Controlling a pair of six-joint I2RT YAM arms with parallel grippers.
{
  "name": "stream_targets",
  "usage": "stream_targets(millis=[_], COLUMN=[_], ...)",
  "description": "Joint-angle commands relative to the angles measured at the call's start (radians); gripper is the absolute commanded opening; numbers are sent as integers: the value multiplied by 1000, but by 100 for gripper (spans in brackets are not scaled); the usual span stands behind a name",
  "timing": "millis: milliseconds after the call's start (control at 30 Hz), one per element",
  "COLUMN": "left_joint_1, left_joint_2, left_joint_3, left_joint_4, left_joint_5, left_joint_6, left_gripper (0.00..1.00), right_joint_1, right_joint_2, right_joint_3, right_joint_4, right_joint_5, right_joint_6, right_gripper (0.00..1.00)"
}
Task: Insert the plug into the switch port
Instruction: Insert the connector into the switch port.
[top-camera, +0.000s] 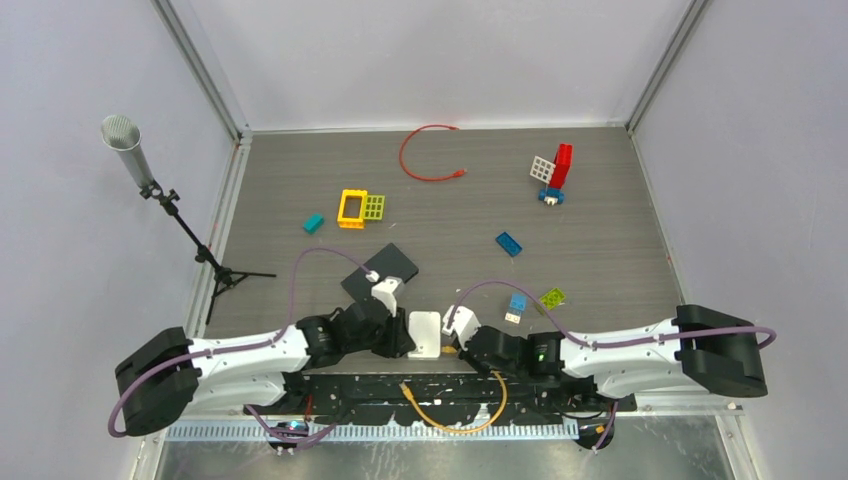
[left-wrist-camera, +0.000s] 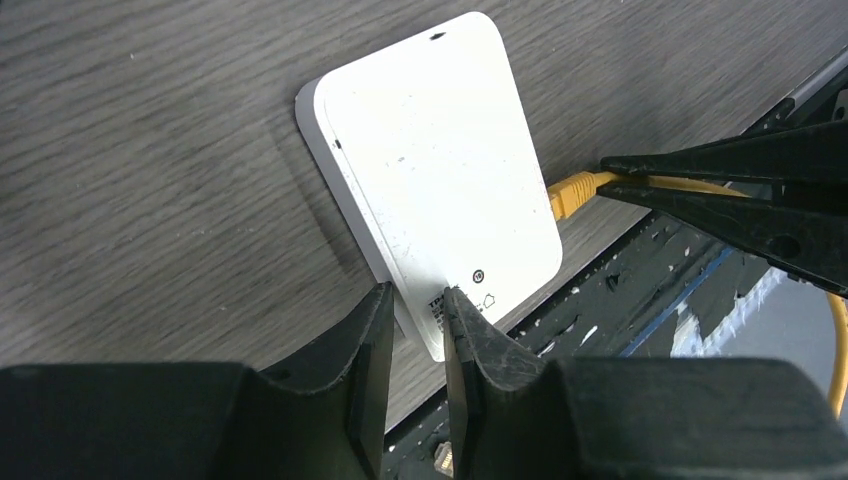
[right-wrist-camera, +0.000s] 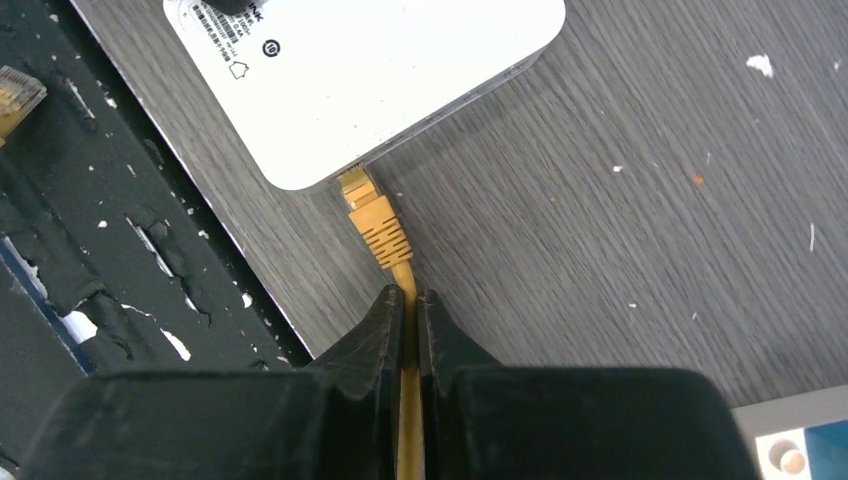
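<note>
One plug (right-wrist-camera: 375, 222), yellow, sits at the mouth of the port (right-wrist-camera: 349, 180) in the side wall of the white switch (right-wrist-camera: 370, 70). Its tip touches or just enters the opening; whether it is latched cannot be told. Judgement: insertion is begun, not finished.

The right hand (right-wrist-camera: 409, 298) is clamped on the yellow cable (right-wrist-camera: 404, 272) just behind the plug's ribbed boot, not on the plug itself. The left hand (left-wrist-camera: 418, 300) is clamped on the near corner of the switch, which lies flat on the desk (right-wrist-camera: 620, 230), just beside the black base rail (right-wrist-camera: 110, 250) at its near edge.

Recommendations:
- Drive the plug straight along the port's axis. It looks slightly angled to the wall, so square it first.
- The grip is on flexible cable, so advance slowly or the boot may buckle sideways.
- Brace the switch with your left hand against the push, since it is light and likely to slide on the desk.
- Do not release until the plug body is sunk to the boot.
</note>
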Motion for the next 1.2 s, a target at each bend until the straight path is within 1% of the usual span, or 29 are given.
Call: stream_targets(millis=[0,100,333,400,500,567,633,700,867,1000,1167], left_joint_1=[-20,-20,-20,-21,-20,-20,-21,-21,-21,-20,-19], left_joint_2=[-31,-41,-62,-64,-73,-83,-93,-99,-103,-105,-95], left_joint_3=[-19,-18,-18,-18,-14,-13,-11,-6,19,30,55], left_joint_4=[-32,-35,-56,-61,-81,-94,-108,-124,-178,-191,-203], left_joint_5=[40,41,37,33,33,-4,-16,-29,-71,-97,-122], left_joint_6=[-39,-29,-11,-11,-11,-9,-4,3,27,42,59], left_gripper=[26,26,26,25,25,25,25,25,25,25,25], right_joint_1=[-6,-6,-6,-6,-6,-6,-6,-6,-6,-6,-6], right_joint_2=[22,50,71,71,63,55,50,51,77,115,148], right_joint_3=[75,92,94,90,82,73,62,54,53,62,67], right_joint_4=[73,68,117,126,120,121,135,153,173,171,186], right_joint_5=[-35,-59,-76,-66,-45,-51,-65,-84,-113,-153,-182], right_joint_6=[-92,-128,-159,-161,-152,-154,-158,-166,-194,-195,-196], right_gripper=[0,1,1,7,19,27,32,34,33,30,28])
